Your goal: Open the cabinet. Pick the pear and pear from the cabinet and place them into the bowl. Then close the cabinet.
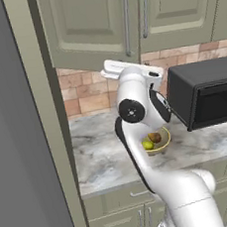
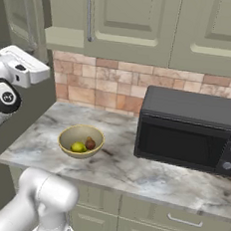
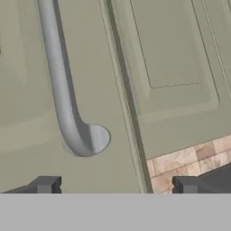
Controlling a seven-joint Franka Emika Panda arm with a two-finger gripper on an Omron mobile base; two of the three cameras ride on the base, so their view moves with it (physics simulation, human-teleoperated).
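left cabinet [image 1: 125, 19] door partly open, right one closed, handle [image 3: 61, 85] close in front of the hand. bowl [image 2: 81, 141] on the counter [image 2: 132, 169] near its left edge, left of the microwave [image 2: 191, 130], with a yellow-green pear [image 2: 77, 147] and a brownish fruit [image 2: 89, 144] inside, touching. gripper [image 3: 117, 185] spread wide, holding nothing, at the handle's lower end.

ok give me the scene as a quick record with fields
cabinet: left door ajar, right door shut
handle: close ahead of the gripper, untouched
gripper: open, holding nothing
bowl: on the counter, left of the microwave
in bowl: yellow-green pear and a brownish fruit
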